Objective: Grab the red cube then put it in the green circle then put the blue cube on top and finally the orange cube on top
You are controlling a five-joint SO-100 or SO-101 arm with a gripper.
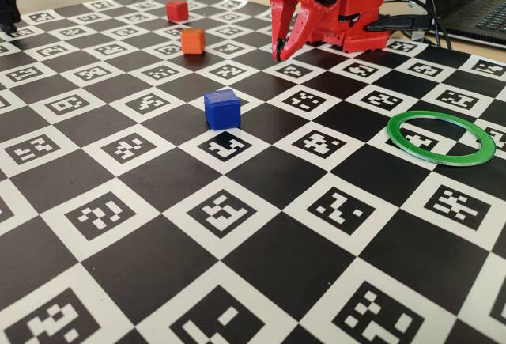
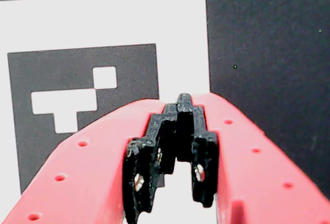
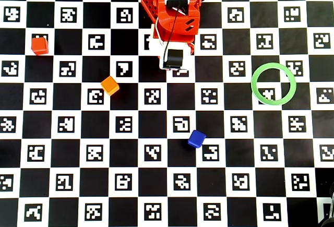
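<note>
While the arm sits folded at the far edge of the board, nothing is held.

Gripper: the gripper point(image 1: 282, 50) points down just above the checkered mat point(image 1: 261, 178) in the fixed view; in the wrist view the gripper point(image 2: 181, 100) has its red fingers point(image 2: 87, 167) brought together, black tips meeting, with nothing between them.

Arm: the red arm point(image 3: 172, 13) is at the top centre of the overhead view, its body hiding the gripper there.

Red cube: the red cube point(image 3: 39, 45) rests on the mat at the upper left of the overhead view, well apart from the arm; in the fixed view the red cube point(image 1: 177, 10) is the farthest back.

Orange cube: the orange cube point(image 3: 109, 85) lies below and right of the red one, apart from it; seen also in the fixed view point(image 1: 192, 40).

Blue cube: the blue cube point(image 3: 196, 138) stands alone near the middle of the mat, closest of the cubes to the fixed camera point(image 1: 222, 109).

Green circle: the green circle point(image 3: 254, 89) lies flat on the right side of the overhead view, its centre open, well apart from every cube; likewise in the fixed view point(image 1: 466, 152).
</note>
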